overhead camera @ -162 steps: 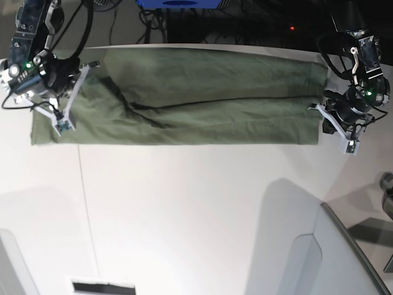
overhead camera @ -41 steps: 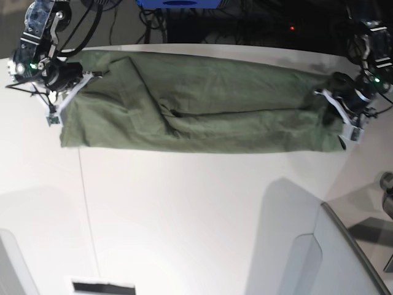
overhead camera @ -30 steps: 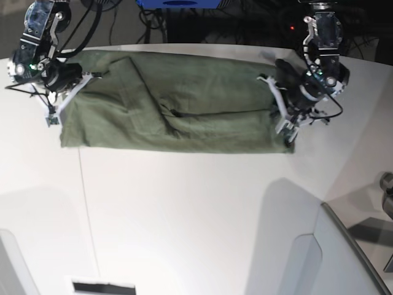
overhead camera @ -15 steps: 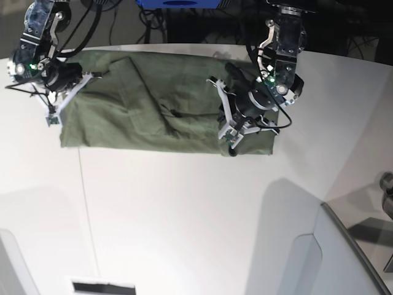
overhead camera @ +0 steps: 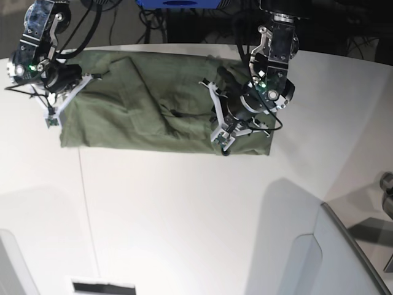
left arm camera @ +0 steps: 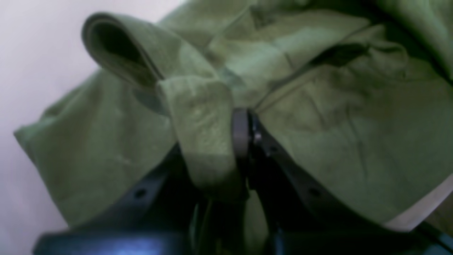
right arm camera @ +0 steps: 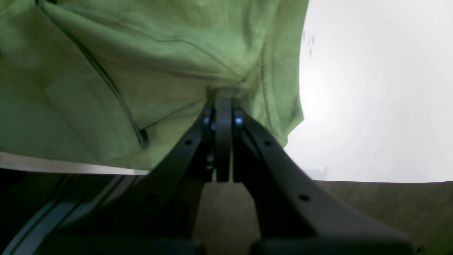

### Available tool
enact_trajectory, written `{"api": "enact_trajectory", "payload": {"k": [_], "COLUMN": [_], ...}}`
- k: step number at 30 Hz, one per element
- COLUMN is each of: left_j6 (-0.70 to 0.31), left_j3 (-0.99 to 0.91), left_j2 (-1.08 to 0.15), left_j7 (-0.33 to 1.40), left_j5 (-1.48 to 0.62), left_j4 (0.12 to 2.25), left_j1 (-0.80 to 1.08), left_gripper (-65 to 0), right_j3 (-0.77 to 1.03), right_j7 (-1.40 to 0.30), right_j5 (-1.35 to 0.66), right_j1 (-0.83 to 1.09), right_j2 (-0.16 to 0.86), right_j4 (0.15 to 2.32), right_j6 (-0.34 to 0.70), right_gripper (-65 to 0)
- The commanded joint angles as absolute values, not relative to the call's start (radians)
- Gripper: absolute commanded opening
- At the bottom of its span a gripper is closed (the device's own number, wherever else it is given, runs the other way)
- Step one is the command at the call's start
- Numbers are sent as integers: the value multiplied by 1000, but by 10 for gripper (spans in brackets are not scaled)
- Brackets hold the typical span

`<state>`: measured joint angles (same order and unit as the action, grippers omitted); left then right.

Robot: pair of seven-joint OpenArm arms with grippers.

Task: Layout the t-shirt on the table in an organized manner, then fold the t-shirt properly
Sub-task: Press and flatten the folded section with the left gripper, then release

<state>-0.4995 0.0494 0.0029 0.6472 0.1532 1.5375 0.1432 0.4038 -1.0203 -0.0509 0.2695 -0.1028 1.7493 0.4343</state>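
Base view shows the left gripper (overhead camera: 220,136) pinching the t-shirt (overhead camera: 141,104) over itself to fold it, while the right gripper (overhead camera: 54,114) clamps the far-left edge taut.

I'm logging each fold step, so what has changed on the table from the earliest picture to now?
The left gripper, shut on the t-shirt, has carried its end inward across the table, doubling the cloth over itself so the shirt lies much shorter. The right gripper moved down slightly early on, then stayed clamped on the other end. The shirt is now a shorter folded strip near the far edge.
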Motion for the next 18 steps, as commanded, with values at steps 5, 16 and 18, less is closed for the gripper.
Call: {"api": "enact_trajectory", "payload": {"k": [5,16,18], "left_j6": [-496,-496,-496], "left_j3": [51,62,107], "left_j2": [5,5,-1], "left_j7": [630,631,631], "left_j5": [142,151,151], "left_j4": [1554,1555,1558], "left_j1": [130,130,128], "left_gripper": [-650,-425,-346], "right_j3": [404,404,404], "right_j7": [-1012,-1013,-1015], "right_j5": [-56,-56,-56], "right_j1": [263,262,255], "right_j2": [-102,-102,-102], "right_j4": [1767,1767,1767], "right_j6": [438,438,438], "right_gripper": [-642,-642,-642]}}
